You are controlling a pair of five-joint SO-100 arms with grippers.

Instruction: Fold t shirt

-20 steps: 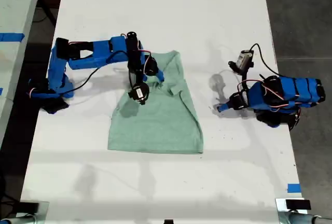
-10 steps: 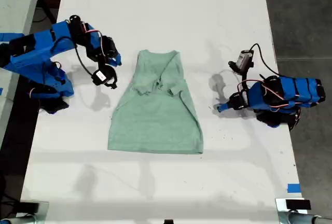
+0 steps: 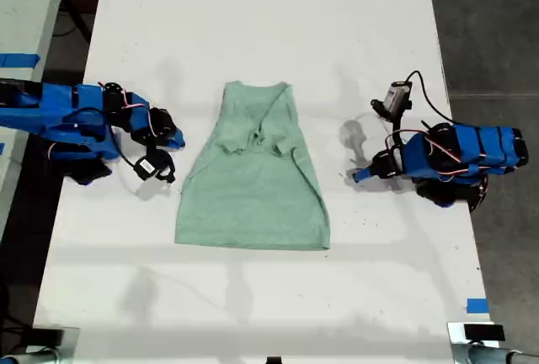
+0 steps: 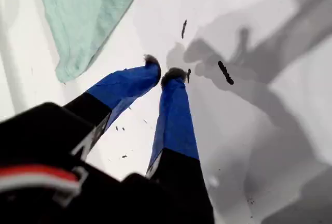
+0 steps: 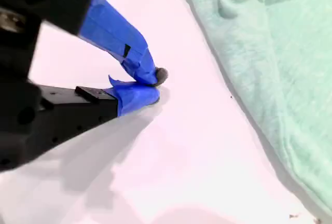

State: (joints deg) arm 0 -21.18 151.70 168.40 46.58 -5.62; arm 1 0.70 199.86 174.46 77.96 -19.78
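Note:
The pale mint t shirt (image 3: 253, 187) lies flat in the middle of the white table (image 3: 253, 10), both sleeves folded in over its chest. My second gripper (image 3: 174, 138) rests just off the shirt's edge on the exterior view's left, its blue tips shut (image 5: 155, 84) on nothing, with the t shirt (image 5: 280, 53) close beside them. My first gripper (image 3: 357, 176) sits folded back on the exterior view's right, apart from the shirt. Its tips (image 4: 163, 73) are all but touching over bare table, and a corner of the t shirt (image 4: 83, 11) shows beyond them.
Blue tape marks (image 3: 477, 305) sit near the table's front corner on the exterior view's right, and another tape strip (image 3: 18, 60) lies on the neighbouring surface at the exterior view's left. Dark floor borders the table on both sides. Small black specks (image 4: 225, 72) dot the table.
My second arm has drawn back from over the shirt's sleeves to the exterior view's left and come down beside the shirt. The sleeve stays folded in. The first arm has not moved.

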